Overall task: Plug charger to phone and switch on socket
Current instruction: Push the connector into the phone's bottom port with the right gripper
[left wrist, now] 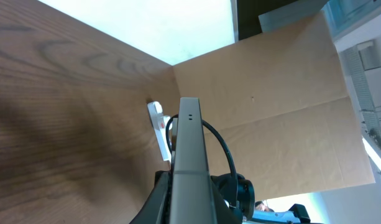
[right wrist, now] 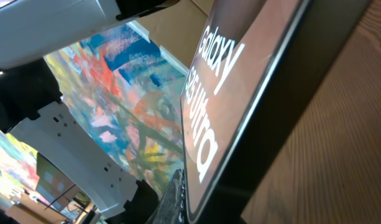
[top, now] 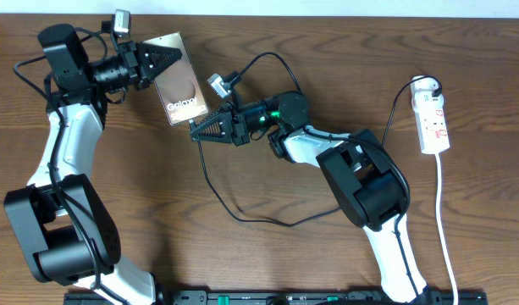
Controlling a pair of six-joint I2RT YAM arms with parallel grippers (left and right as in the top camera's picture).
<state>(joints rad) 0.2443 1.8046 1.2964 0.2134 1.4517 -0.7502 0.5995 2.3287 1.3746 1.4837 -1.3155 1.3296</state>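
**Desk:** How far along was the job at this moment?

**Photographer:** About midway, by the look of it. The left gripper [top: 160,59] was clamped on the left edge of the flat, dark-framed smartphone with the brownish screen [top: 181,85] and held it tilted. The plug did not appear to be in, though the port itself was hidden. The narrow white power strip with red markings [top: 434,119] lay on the wooden table [top: 267,271], far behind the right gripper [top: 201,130]. Nothing was near its switch, so that step looked untouched.

**Desk:** And what was the right gripper doing?

**Photographer:** It sat just off the phone's lower edge, its fingertips nearly touching it. The fingers were drawn close together and apparently pinched the end of the long, thin black charger cable [top: 242,217]. The cable trailed from beneath the gripper and looped back towards the strip. The plug tip was too small to make out. In the right wrist view, the phone's white lettering stood directly ahead of the fingers.
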